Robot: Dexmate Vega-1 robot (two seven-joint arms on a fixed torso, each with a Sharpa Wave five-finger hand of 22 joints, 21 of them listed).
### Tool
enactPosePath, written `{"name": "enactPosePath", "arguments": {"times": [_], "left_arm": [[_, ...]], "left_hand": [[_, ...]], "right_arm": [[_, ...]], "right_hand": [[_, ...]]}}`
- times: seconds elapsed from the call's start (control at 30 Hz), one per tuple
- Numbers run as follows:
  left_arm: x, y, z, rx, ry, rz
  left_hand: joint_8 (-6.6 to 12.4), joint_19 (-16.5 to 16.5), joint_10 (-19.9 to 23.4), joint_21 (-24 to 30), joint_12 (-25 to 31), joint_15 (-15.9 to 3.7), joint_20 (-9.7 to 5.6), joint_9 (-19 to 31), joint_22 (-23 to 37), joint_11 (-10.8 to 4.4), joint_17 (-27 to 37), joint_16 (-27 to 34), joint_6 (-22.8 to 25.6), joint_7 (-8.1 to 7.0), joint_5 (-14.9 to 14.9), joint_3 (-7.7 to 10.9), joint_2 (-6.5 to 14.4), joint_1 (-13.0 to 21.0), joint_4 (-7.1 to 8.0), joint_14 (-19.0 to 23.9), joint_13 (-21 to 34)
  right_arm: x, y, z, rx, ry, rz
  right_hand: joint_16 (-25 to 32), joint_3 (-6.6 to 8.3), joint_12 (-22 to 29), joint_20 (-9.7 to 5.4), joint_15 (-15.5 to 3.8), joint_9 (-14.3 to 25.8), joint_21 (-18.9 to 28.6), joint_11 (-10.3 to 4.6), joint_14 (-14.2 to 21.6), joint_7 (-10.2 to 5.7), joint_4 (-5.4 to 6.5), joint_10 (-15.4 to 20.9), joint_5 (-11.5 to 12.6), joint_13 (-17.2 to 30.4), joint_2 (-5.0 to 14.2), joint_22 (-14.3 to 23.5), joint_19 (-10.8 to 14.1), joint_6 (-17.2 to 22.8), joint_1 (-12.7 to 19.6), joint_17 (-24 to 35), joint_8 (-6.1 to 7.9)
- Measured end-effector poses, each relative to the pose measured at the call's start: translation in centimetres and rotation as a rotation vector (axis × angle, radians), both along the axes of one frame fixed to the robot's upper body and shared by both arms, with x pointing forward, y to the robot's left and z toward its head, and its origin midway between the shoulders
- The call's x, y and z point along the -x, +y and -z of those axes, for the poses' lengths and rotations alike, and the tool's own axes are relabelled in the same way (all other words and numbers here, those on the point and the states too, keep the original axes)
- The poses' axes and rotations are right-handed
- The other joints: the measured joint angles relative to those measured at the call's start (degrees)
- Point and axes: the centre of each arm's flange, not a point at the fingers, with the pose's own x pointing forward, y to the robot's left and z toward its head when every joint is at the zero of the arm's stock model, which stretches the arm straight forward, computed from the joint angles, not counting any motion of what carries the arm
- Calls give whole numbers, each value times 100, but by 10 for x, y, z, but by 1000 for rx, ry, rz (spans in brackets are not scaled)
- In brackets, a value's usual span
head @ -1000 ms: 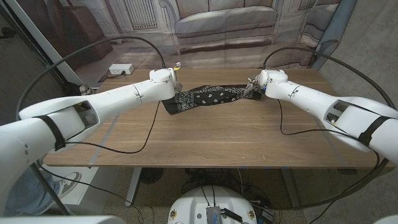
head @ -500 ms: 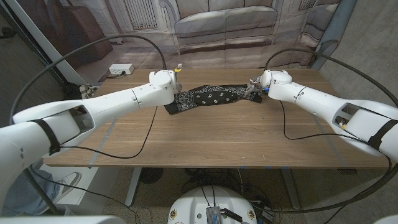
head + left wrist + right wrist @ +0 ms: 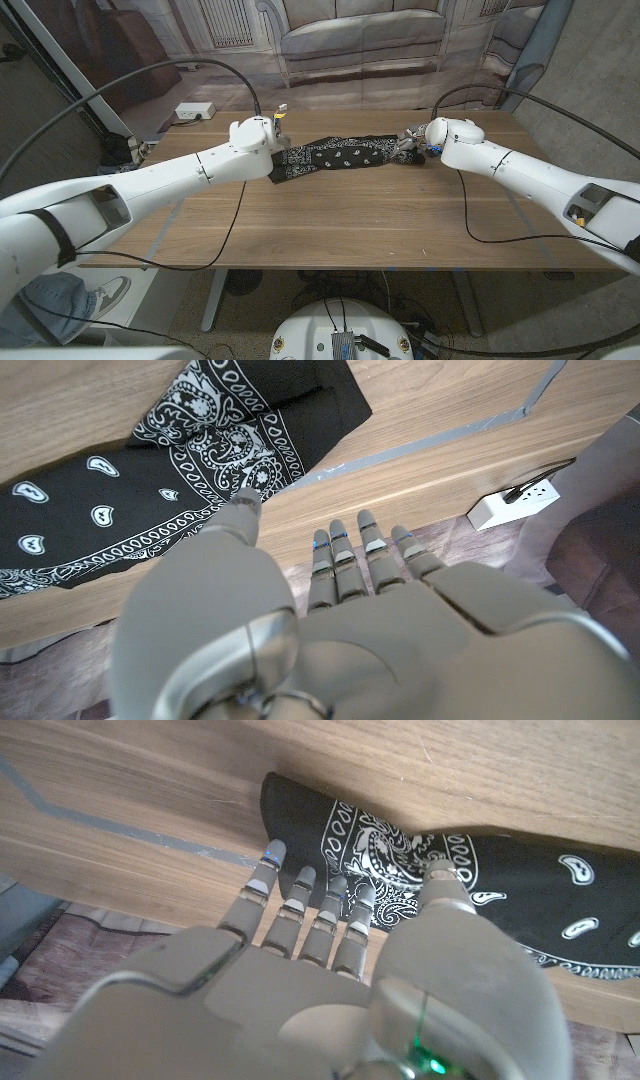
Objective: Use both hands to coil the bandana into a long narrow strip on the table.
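Bandana (image 3: 335, 155): black paisley cloth, already a narrowed band lying on the wooden table (image 3: 330, 225) near its far edge, long axis running side to side between the hands. Left hand (image 3: 262, 135): at the cloth's left end, fingers (image 3: 345, 560) extended and apart, gripping nothing. Right hand (image 3: 425, 138): at the right end, fingers (image 3: 300, 910) likewise extended, fingertips near the hem; no grip evident. Both ends equally within reach.
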Motion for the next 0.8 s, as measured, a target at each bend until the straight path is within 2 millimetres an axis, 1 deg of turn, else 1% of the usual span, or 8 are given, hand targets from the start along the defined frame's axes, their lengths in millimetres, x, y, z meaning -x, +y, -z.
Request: {"name": "enactPosePath", "arguments": {"times": [0.07,0.23,0.33,0.53,0.6,0.7,0.73,0.8], "left_arm": [[3,0,1,4,-5,2],[16,2,4,40,-20,20],[22,3,7,81,-30,37],[30,5,17,205,-74,95],[31,2,17,241,-104,125],[33,0,17,296,-141,165],[34,8,20,347,-146,164],[35,10,20,404,-174,205]], "left_hand": [[0,-40,-84,0,0,-3,24,0,0,24,0,0,-47,32,0,-16,0,0,16,-47,-18],[24,-100,-158,0,36,-1,3,0,0,13,0,0,-90,13,0,-73,-60,-61,73,-110,-26],[72,-98,-133,0,68,-7,1,0,0,-11,26,64,-60,-17,0,-133,89,-210,172,-104,-26],[136,6,-41,45,155,-197,-105,0,0,-103,26,110,73,-145,0,-207,218,-477,416,-57,-53],[171,-15,-15,45,156,-231,-187,-1,0,-120,26,110,120,-153,0,-252,275,-564,461,-41,-53],[171,-16,11,45,156,-289,-288,-1,-1,-111,26,110,151,-184,0,-291,227,-636,499,-97,-70],[171,-15,11,45,156,-295,-288,-1,-1,-111,26,110,151,-184,0,-307,250,-680,516,-103,-78],[171,-5,11,45,156,-319,-360,-1,-1,-111,22,110,172,-164,0,-338,249,-687,546,-122,-79]], "right_arm": [[5,-2,1,-9,-8,-7],[18,-8,5,-56,-35,-27],[26,-12,9,-89,-61,-45],[41,-21,17,-176,-141,-104],[46,-30,22,-209,-158,-112],[52,-33,26,-294,-213,-170],[53,-34,26,-303,-218,-174],[57,-40,30,-367,-248,-200]], "right_hand": [[0,-33,13,73,23,0,-44,1,-49,23,33,-59,0,0,17,0,-75,-93,-77,0,0],[24,-133,50,68,169,-53,-435,133,-477,107,133,-319,0,0,22,-27,-958,-268,-411,0,29],[24,-157,50,32,234,-53,-509,190,-632,136,157,-422,0,0,9,-50,-1177,-297,-444,0,50],[24,-180,50,25,247,-80,-508,193,-656,147,180,-458,0,0,35,-53,-1192,-308,-540,0,50],[24,-197,71,-48,268,-80,-501,193,-677,147,198,-458,0,0,60,-53,-1119,-308,-567,0,50],[61,-228,113,-137,269,-80,-442,247,-678,178,228,-404,0,-1,69,-53,-1030,-339,-655,0,71],[68,-228,135,-160,265,-79,-440,255,-674,178,228,-396,0,0,50,-53,-1007,-339,-680,0,71],[68,-251,135,-200,224,-80,-437,299,-676,196,251,-379,0,-1,60,-53,-966,-327,-713,0,71]]}}
